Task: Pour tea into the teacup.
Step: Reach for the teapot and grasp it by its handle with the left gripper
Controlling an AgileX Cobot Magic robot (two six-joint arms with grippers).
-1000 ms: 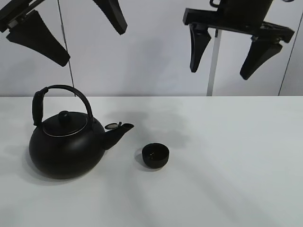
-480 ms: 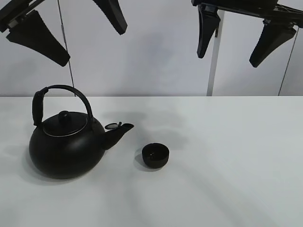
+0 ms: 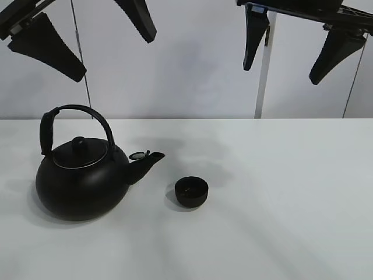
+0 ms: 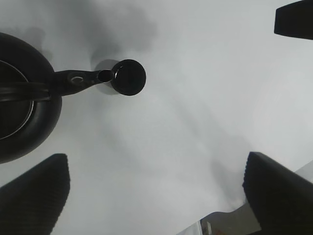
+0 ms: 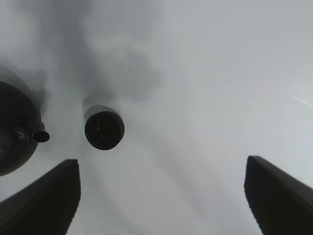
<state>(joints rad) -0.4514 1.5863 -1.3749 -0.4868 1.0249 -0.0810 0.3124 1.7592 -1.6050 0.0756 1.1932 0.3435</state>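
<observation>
Teacup: small matte-black handleless bowl-like cup (image 3: 191, 192), lower centre, just right of the spout.
Kettle: round smooth black kettle (image 3: 81, 184), lower left; its arched handle is seen below the left gripper (image 3: 111, 55), the nearer one.
Grippers: right gripper (image 3: 284, 73) upper right; both are held spread, empty.

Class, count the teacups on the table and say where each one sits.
1. The teacup stands on the white table, just beyond the spout of the kettle and apart from it, to its right in the high view. None appears hidden.
</observation>
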